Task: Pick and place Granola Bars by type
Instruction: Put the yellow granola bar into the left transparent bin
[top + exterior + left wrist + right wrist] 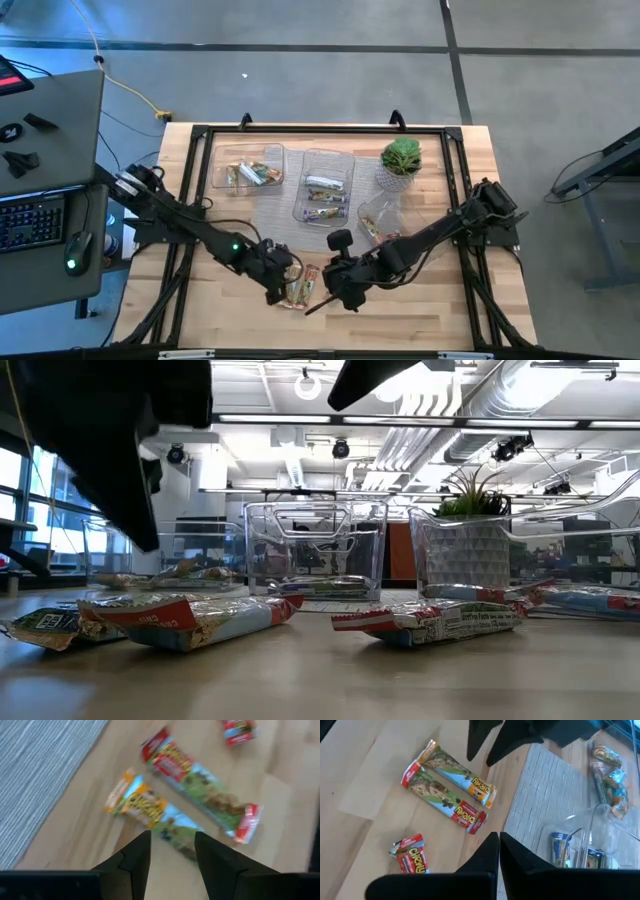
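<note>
Nearest the table's front edge, on the bare pale wooden table (pixel 200 310), lie three loose granola bars. Two sit side by side, almost touching: an orange-ended wrapped bar (pixel 150 812) and a red-ended wrapped bar (pixel 200 782), both with glossy foil that fades through green and blue and carries yellow lettering. Another red-ended wrapped bar (pixel 410 854) lies apart from that pair, nearer the right arm.

The left gripper (pixel 172 852) hangs just above the orange-ended bar with its dark fingers spread apart and nothing between them. The right gripper (pixel 499 850) is next to it over the front of the table, its fingers pressed together and empty.

Farther back a grey woven mat (pixel 275 215) carries three clear plastic trays: a left tray (pixel 222 160) holding mixed tan and silver bars, a middle tray (pixel 345 160) with blue and purple ones, and a right tray (pixel 372 210) half covered by the right arm, so its contents are hard to make out. A small green plant in a white pot (pixel 400 165) stands behind that tray.

In the low view the arms show only as dark shapes cut off at the top, and the wrapper lettering is too blurred to read there.
</note>
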Controlling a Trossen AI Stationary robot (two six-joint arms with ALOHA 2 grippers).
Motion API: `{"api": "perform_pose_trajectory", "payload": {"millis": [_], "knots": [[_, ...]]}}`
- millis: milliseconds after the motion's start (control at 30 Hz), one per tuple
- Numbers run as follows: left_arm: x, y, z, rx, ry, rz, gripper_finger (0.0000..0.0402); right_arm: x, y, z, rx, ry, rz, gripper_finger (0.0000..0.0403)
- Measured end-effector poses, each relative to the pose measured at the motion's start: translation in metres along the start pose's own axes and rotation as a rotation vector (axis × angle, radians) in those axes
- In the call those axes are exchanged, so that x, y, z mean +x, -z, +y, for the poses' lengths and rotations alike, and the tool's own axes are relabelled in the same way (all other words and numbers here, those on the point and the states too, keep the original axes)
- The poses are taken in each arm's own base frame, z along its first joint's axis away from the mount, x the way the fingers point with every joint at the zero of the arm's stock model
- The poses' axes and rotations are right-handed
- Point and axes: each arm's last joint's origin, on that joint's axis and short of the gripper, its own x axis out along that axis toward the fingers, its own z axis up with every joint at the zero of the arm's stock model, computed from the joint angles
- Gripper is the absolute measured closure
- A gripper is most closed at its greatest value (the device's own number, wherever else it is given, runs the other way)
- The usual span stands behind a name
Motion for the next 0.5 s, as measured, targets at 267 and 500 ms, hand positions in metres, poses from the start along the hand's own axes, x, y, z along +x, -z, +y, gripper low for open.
{"api": "perform_pose_trajectory", "payload": {"millis": [267,500], "knots": [[0.03,0.006,0.001,-0.121,-0.069,-0.014,0.0254,0.0,0.0,0.0,0.001,-0.001,-0.002,0.0402],[0.042,0.006,-0.001,-0.139,-0.056,-0.041,0.0254,0.0,0.001,0.003,0.021,-0.04,0.005,0.0403]]}}
